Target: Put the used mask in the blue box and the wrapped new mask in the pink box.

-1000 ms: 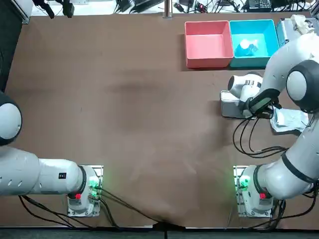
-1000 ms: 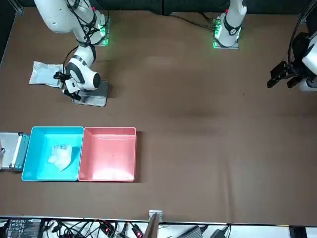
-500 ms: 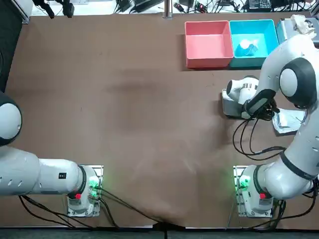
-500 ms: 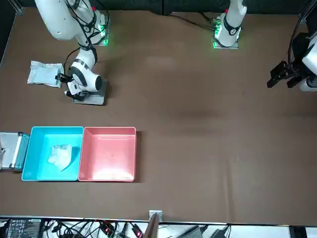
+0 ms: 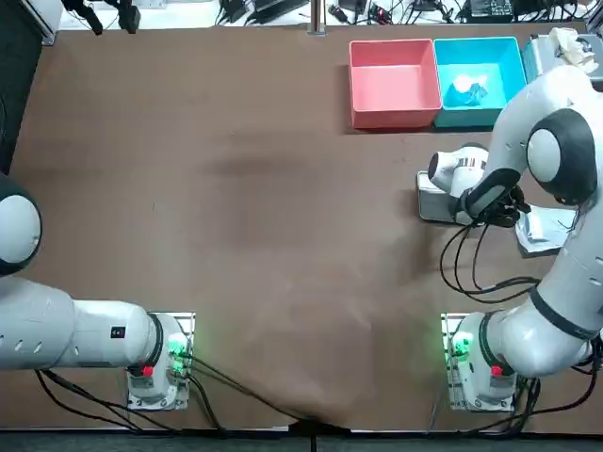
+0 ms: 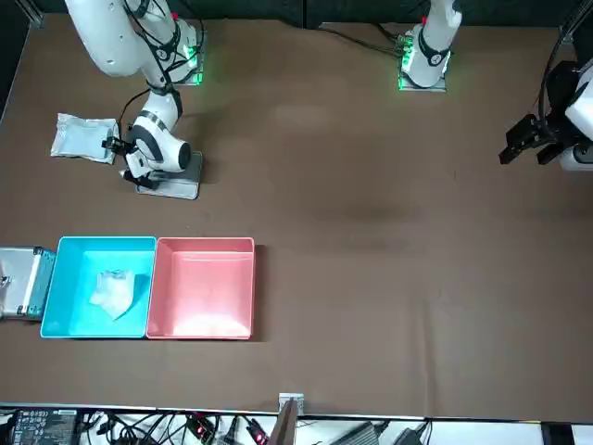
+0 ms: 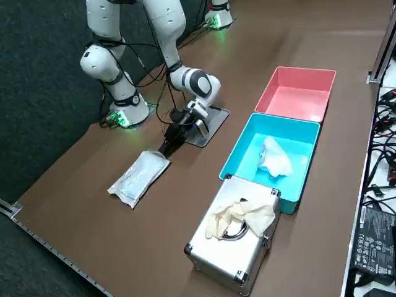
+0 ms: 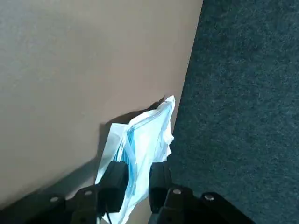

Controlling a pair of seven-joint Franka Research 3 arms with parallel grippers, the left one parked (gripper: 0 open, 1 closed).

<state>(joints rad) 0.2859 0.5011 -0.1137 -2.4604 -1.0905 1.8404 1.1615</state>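
- Brown tabletop (image 5: 236, 188) runs bare across most of its width, with the pink box (image 5: 394, 80) at the far edge from my base; I place everything from that box.
- Touching the pink box on my right is the blue box (image 5: 476, 118). The used mask (image 5: 466, 89) lies inside it, so I judge that half of the job done.
- The wrapped mask (image 7: 137, 178) lies flat, well apart from the pink box, nearer my base and close to the tabletop's right edge.
- My right hand (image 8: 136, 170) is low at the end of the packet that points toward the pink box. The fingers (image 8: 114, 179) are drawn in to a narrow gap with the packet's edge between them. It looks like a thin pinch on the wrapper, not a hold across the body.
- To do this well, I would check the grip is firm before lifting, since slick film can slide out of a shallow hold.
- Lift straight up first, high enough for the hanging end to clear the pink box's near wall.
- Carry it slowly, because the loose end will likely swing.
- Stop over the middle of the pink box, away from the wall it shares with the blue box, then let go low.
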